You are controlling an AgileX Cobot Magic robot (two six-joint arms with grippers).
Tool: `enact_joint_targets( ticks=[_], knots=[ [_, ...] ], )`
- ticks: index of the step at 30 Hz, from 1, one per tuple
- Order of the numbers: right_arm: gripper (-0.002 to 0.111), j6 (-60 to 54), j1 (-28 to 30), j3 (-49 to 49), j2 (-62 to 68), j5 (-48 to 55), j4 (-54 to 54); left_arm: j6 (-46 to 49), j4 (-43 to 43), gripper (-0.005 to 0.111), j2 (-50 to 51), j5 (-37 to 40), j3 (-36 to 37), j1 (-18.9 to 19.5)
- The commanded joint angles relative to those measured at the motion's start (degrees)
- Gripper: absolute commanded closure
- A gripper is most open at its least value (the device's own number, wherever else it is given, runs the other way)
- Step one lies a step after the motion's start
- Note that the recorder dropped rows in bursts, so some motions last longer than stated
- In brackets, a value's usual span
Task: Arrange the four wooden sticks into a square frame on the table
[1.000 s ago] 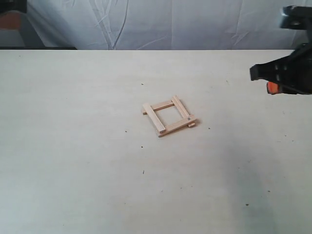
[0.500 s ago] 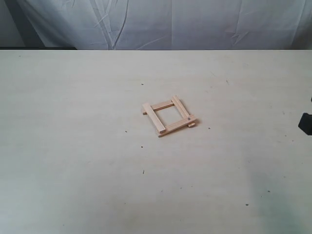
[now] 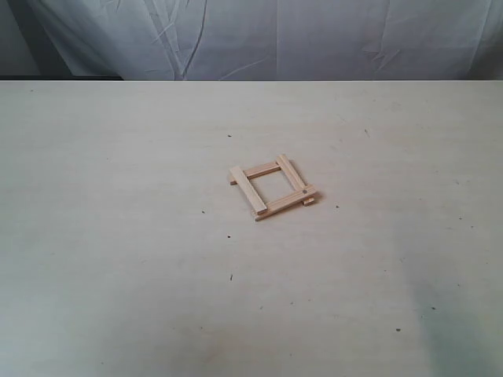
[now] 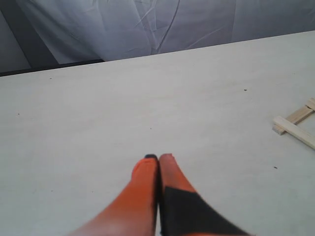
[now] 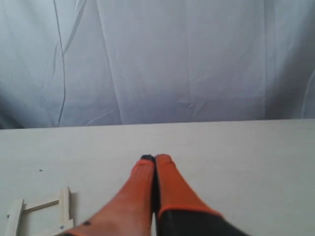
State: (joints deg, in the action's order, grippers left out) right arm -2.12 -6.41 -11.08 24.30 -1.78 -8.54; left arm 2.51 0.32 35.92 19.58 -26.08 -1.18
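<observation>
- My left tool [image 4: 158, 158] is pinched right down. Its two orange fingers [image 4: 145, 172] are pressed flat against each other with nothing between them, and only bare desk [image 4: 98, 113] lies in front of it.
- Same deal with my right tool [image 5: 155, 158]: fingers side by side, no gap I can make out, gripping nothing.
- The square frame [image 3: 247, 190] lies flat on the desk, roughly mid-desk in the exterior view. It's turned a bit, so its sides run at an angle to the desk's far edge.
- It's made of the four wooden sticks [image 3: 291, 174], ends overlapping at every corner, with plain desk showing through the open middle.
- There's a small dark dot [image 3: 305, 191] on the near-right corner, and a short stub of stick pokes out just beside it.
- My left wrist cam catches only one corner of the frame [image 4: 294, 132], cut off at the picture's border and well apart from that tool.
- My right wrist cam shows more of the frame [image 5: 65, 206], off to one side of that tool and not touching it.
- A wrinkled white cloth [image 3: 314, 39] hangs behind the far edge of the desk.
- The desk itself is pale, with a few tiny dark specks scattered around.
</observation>
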Motion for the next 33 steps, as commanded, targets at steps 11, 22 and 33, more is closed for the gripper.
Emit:
enact_joint_targets(
  ticks=[11,22,33],
  knots=[
    [0.108,-0.77,6.41,11.08,-19.46,4.43,4.73,0.03,0.61,0.107,-0.27,-0.22,0.24,0.00],
    [0.108,-0.20,6.41,11.08,-23.49,16.90,9.51,0.03,0.61,0.107,-0.27,-0.22,0.24,0.00],
    [0.108,1.69,6.41,11.08,-23.49,18.75,9.51,0.03,0.73,0.107,-0.27,-0.32,0.24,0.00]
  ],
)
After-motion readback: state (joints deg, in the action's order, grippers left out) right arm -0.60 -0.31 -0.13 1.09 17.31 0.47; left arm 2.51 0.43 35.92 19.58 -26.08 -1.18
